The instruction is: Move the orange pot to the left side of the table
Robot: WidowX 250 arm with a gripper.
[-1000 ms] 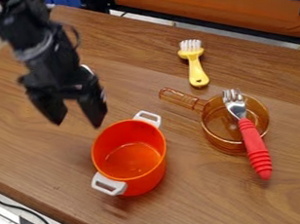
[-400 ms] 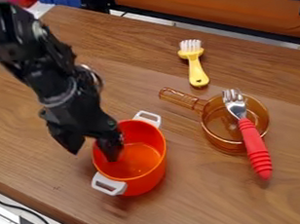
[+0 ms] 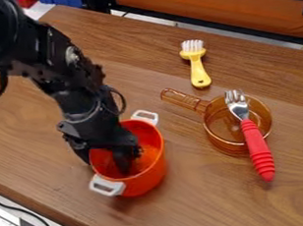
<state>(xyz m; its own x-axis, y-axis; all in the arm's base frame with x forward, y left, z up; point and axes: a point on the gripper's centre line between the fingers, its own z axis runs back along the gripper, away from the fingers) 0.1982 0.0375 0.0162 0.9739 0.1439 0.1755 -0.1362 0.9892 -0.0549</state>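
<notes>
The gripper (image 3: 105, 163) is at the orange pot, lower left of centre, and stands open across the pot's left wall. One of its fingers (image 3: 123, 161) reaches down inside the pot, while the other is outside, partly hidden by the rim. Orange inner wall shows between the inner finger and the left rim. The orange pot (image 3: 153, 170) stands upright on the wooden table (image 3: 207, 204), with one white handle at its upper right and another at its lower left.
Right of the pot is a transparent amber pan (image 3: 226, 146) with a red-handled fork (image 3: 258, 148) lying across it. A yellow brush (image 3: 197, 67) lies farther back. The table's front edge runs diagonally below the pot at lower left.
The gripper has come down and to the right from the upper left, with one finger entering the pot. Since the last earlier frame the pot has shifted slightly left.
</notes>
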